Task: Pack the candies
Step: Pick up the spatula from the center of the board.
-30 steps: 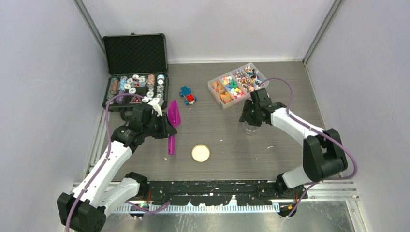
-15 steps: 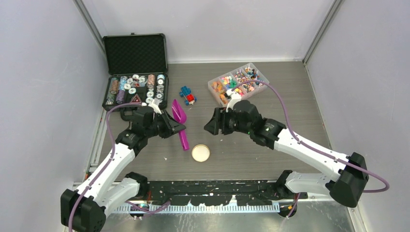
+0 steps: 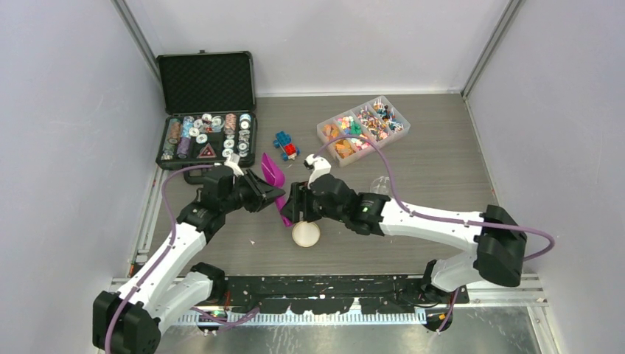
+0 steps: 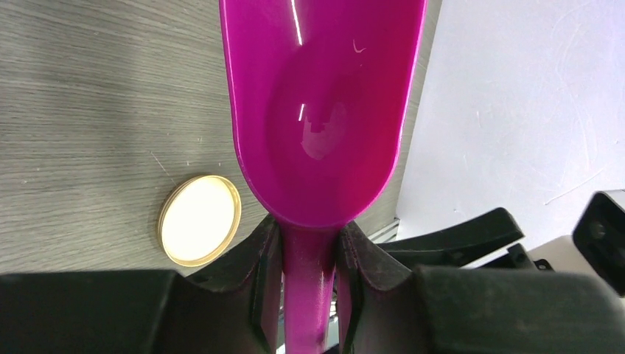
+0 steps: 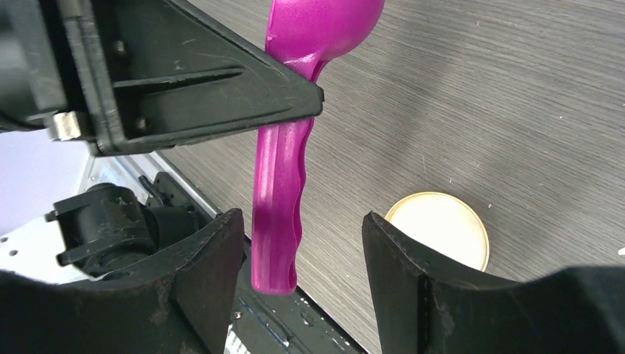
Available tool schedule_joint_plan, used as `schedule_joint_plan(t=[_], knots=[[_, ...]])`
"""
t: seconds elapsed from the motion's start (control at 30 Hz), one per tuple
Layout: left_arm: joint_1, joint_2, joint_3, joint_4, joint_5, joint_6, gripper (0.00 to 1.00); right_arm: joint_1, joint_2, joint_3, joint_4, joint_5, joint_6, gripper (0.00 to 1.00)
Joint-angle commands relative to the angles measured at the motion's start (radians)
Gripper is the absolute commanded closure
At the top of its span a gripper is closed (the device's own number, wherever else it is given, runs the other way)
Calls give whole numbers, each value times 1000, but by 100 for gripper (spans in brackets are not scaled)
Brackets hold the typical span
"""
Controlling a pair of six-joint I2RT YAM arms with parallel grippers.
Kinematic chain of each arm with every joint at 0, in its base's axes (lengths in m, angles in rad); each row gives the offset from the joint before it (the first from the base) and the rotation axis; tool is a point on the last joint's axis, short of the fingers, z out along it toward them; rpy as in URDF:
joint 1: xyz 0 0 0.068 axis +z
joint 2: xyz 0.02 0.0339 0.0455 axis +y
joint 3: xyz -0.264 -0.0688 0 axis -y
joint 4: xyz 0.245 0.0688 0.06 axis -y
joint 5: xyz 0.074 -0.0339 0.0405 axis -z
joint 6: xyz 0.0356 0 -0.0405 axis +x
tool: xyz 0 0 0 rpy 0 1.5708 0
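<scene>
Candies (image 3: pixel 357 129) lie in the divided box (image 3: pixel 398 112), well beyond both grippers. Left gripper (image 4: pixel 306 247) clamps the magenta scoop (image 4: pixel 324 110) at its neck; right gripper (image 5: pixel 302 228) gapes open, scoop handle between its jaws, gold-rimmed white lid just beside.

1. No words, brand names or numbers are legible from the overhead view or from either wrist view.
2. The only sign-like mark is a small red triangle (image 3: pixel 207 151) with a pale centre. It lies in the tray of the open black case (image 3: pixel 206 81) at the far left of the table. Whatever is printed inside it is too small to make out.
</scene>
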Motion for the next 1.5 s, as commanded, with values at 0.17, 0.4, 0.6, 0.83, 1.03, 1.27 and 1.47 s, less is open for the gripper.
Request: schedule_joint_plan(t=[0.17, 0.4, 0.6, 0.83, 1.03, 1.27, 1.47], knots=[[-6, -27, 30, 15, 7, 29, 100, 43, 124, 131, 8, 82, 17, 48], [-6, -34, 50, -5, 24, 78, 94, 44, 128, 142, -7, 117, 44, 77], [-5, -34, 117, -127, 25, 235, 32, 44, 57, 111, -9, 179, 77, 91], [-4, -66, 187, -280, -104, 377, 26, 43, -135, -5, 37, 206, 99, 95], [-4, -103, 256, -272, -88, 463, 21, 42, -307, -111, 48, 84, 102, 94], [-4, -112, 431, -383, -46, 690, 18, 42, -477, -163, -29, -71, 95, 94], [-4, -138, 492, -403, 100, 781, 20, 40, -588, -166, -117, -211, 28, 94]])
